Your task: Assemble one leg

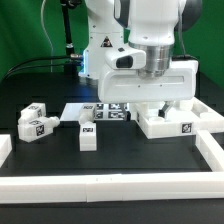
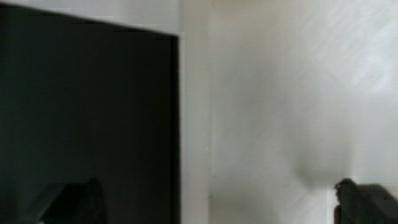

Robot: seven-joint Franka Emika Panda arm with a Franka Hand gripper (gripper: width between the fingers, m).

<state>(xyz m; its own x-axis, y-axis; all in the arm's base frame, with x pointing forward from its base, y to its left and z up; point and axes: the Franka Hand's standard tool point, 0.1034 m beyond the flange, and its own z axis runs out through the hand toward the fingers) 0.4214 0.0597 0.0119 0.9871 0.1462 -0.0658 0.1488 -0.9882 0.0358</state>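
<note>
A small white leg (image 1: 87,134) with tag stickers lies on the black table in front of the marker board. Two more legs (image 1: 35,121) lie together at the exterior view's left. The large white panel (image 1: 190,122) lies at the exterior view's right. My gripper (image 1: 150,102) hangs just above the panel's near-left edge. In the wrist view the gripper (image 2: 217,206) is open and empty. One dark fingertip (image 2: 73,204) is over the black table and the other is over the white panel (image 2: 285,110). No leg shows in the wrist view.
The marker board (image 1: 108,110) lies flat behind the single leg. A low white wall (image 1: 110,185) borders the table at the front and both sides. The robot's base stands at the back.
</note>
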